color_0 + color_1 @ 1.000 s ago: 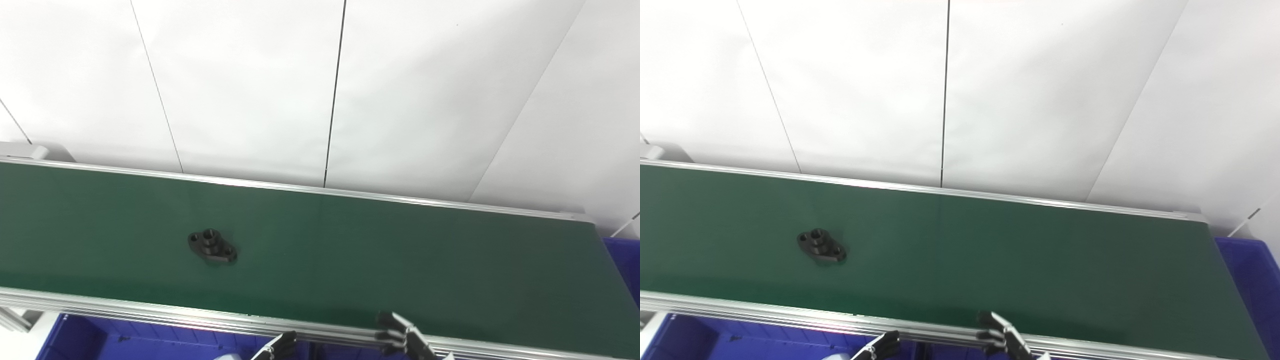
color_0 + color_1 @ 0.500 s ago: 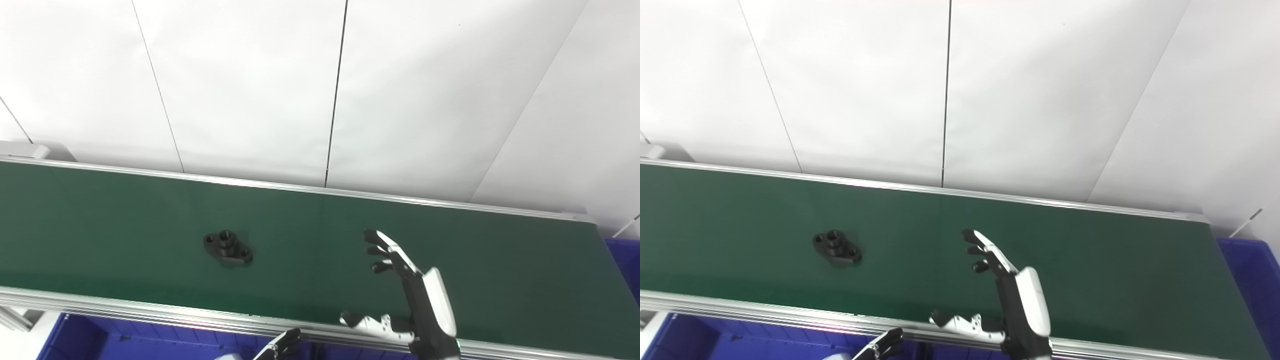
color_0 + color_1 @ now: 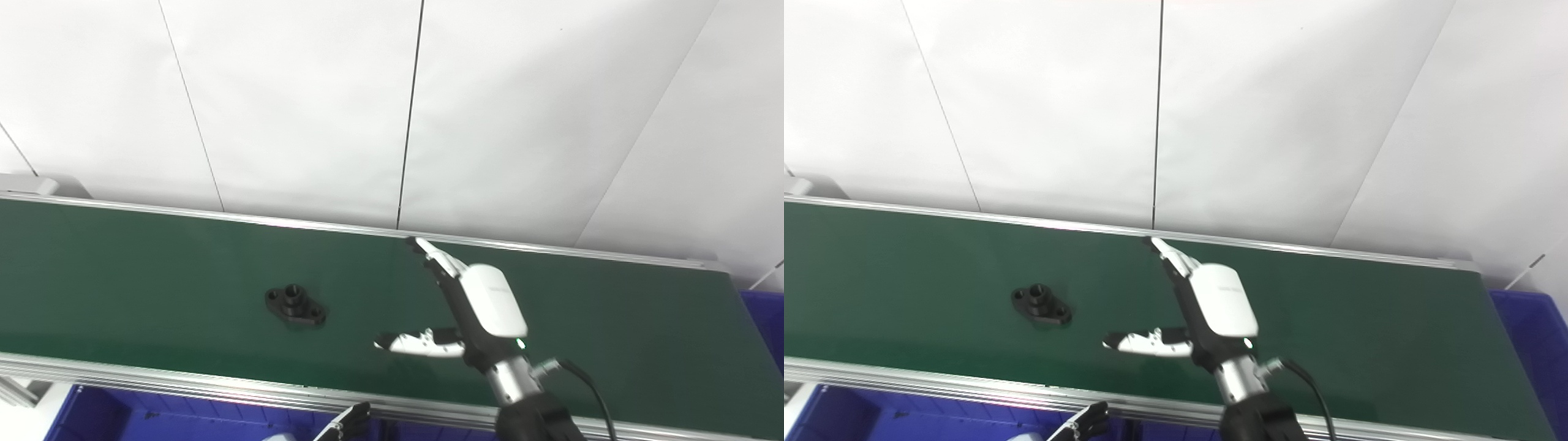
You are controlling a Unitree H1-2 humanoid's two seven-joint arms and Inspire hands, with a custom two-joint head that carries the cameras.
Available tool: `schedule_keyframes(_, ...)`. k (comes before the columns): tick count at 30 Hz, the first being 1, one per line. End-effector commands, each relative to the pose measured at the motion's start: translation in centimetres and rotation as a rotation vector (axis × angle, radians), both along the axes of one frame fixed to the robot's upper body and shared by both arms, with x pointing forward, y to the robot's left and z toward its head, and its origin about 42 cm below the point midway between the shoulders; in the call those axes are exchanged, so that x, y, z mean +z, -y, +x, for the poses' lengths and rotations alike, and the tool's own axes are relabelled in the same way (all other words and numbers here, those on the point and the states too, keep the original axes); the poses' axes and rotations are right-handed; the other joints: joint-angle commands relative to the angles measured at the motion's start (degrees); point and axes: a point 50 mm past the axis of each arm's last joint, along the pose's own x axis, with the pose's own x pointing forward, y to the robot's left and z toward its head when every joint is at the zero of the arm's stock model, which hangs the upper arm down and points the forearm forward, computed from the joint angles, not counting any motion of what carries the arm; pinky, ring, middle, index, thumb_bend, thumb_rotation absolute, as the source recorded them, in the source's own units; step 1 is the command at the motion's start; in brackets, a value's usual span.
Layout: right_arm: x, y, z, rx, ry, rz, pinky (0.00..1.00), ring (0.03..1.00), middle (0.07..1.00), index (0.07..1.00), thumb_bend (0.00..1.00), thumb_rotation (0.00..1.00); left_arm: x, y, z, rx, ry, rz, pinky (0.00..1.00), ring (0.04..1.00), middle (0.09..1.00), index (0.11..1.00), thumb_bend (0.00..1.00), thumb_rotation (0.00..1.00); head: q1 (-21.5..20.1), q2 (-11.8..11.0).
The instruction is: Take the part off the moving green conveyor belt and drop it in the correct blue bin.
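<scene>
A black flanged part with a raised hub and bolt holes lies on the green conveyor belt, left of the middle. My right hand is over the belt to the right of the part, open and empty, fingers stretched toward the far rail and thumb pointing left toward the part. A clear gap separates thumb and part. Only the dark fingertips of my left hand show at the bottom edge, below the belt's near rail. The part also shows in the right eye view.
A blue bin sits below the near rail at the bottom left. Another blue bin stands at the belt's right end. Aluminium rails edge the belt front and back. A white panelled wall rises behind.
My right hand has risen from the bottom edge up over the belt, reaching farther and spreading open. The part has drifted to the right on the belt. My left hand has stayed low.
</scene>
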Motion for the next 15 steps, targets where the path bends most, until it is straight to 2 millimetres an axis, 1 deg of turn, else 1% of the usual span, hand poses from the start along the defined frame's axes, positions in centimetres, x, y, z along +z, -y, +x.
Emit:
schedule_keyframes(1, 0.9, -1.0, 1.3, -0.015, 0.034, -0.039, 0.60, 0.776, 0.850, 0.877, 0.93, 0.72, 0.7, 0.5, 0.1, 0.004, 0.047, -0.019, 0.83, 0.907, 0.925, 0.911, 0.84, 0.72, 0.1, 0.1)
schedule_keyframes(3, 0.8, -1.6, 2.2, -0.009, 0.039, -0.087, 0.63, 0.780, 0.850, 0.871, 0.93, 0.72, 0.7, 0.6, 0.1, -0.001, 0.049, -0.017, 0.84, 0.910, 0.928, 0.915, 0.85, 0.72, 0.2, 0.2)
schedule_keyframes(5, 0.6, -2.1, 3.0, -0.005, 0.044, -0.109, 0.70, 0.791, 0.846, 0.858, 0.94, 0.72, 0.8, 0.7, 0.2, -0.007, 0.053, -0.017, 0.84, 0.914, 0.929, 0.915, 0.84, 0.72, 0.5, 0.2)
schedule_keyframes(8, 0.1, -3.0, 3.9, 0.000, 0.035, -0.122, 0.74, 0.799, 0.843, 0.848, 0.94, 0.71, 0.9, 0.8, 0.2, -0.007, 0.055, -0.015, 0.83, 0.911, 0.926, 0.913, 0.84, 0.72, 0.7, 0.2)
schedule_keyframes(10, -0.2, -3.8, 4.4, 0.005, 0.029, -0.135, 0.74, 0.799, 0.839, 0.843, 0.93, 0.70, 0.9, 1.0, 0.2, -0.005, 0.063, -0.014, 0.82, 0.905, 0.924, 0.911, 0.84, 0.71, 1.0, 0.2)
schedule_keyframes(13, -0.6, -4.8, 5.1, 0.016, 0.033, -0.157, 0.73, 0.795, 0.831, 0.838, 0.93, 0.69, 0.9, 1.2, 0.4, -0.022, 0.068, -0.022, 0.84, 0.918, 0.938, 0.925, 0.81, 0.72, 1.7, 0.3)
schedule_keyframes(15, -1.0, -5.5, 5.5, 0.022, 0.034, -0.179, 0.70, 0.778, 0.815, 0.833, 0.93, 0.68, 1.0, 1.5, 0.4, -0.018, 0.066, -0.029, 0.84, 0.916, 0.932, 0.911, 0.83, 0.70, 1.9, 0.3)
